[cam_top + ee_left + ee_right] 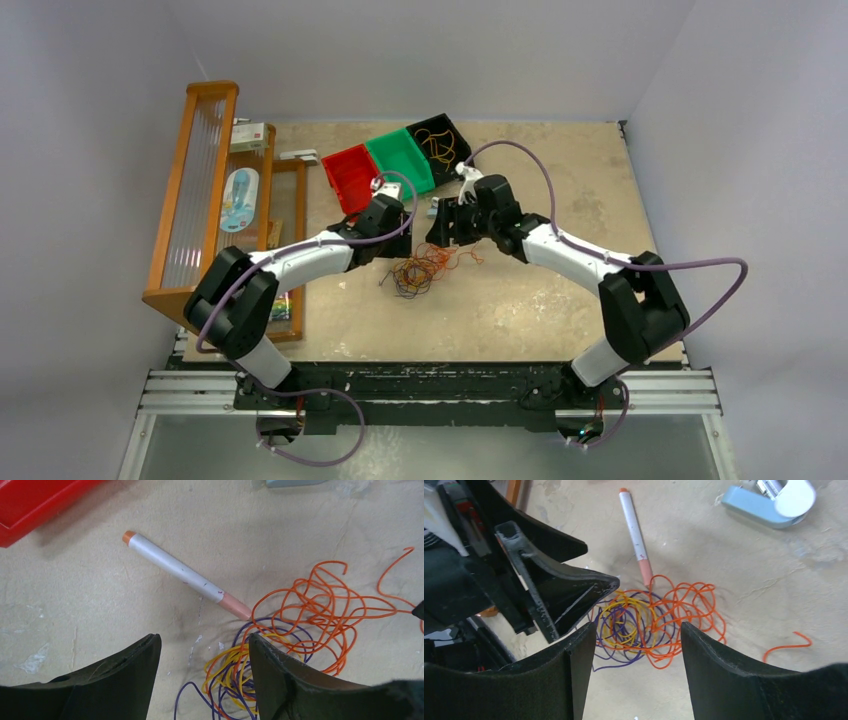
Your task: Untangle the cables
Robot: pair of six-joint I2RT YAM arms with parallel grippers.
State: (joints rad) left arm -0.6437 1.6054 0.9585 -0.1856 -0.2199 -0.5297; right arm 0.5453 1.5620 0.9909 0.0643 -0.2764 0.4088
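In the top external view, a loose tangle of thin orange, yellow and purple cables (420, 268) is seen lying near the middle of the beige desk (540, 310). The left gripper (400, 240) and the right gripper (443, 235) are poised close together just beyond the tangle; their spread cannot be judged from here. A red plastic bin (350, 177), a green plastic bin (400, 160) and a black plastic bin (440, 143) are lined up at the far side.

In the left wrist view, the left gripper (205, 642) is seen with its jaws spread wide and nothing pinched. The cables (300, 615) are spread ahead of and under its right finger (285, 680); yellow and purple loops show in the gap, but contact cannot be told. A silver marker pen with orange ends (182, 573) lies with one end at the orange loops.

In the right wrist view, the right gripper (636, 632) is held spread above the cables (674, 610), gripping nothing. The left gripper (564, 592) is seen at the tangle's edge. A light blue and white plastic object (764, 502) lies well apart.
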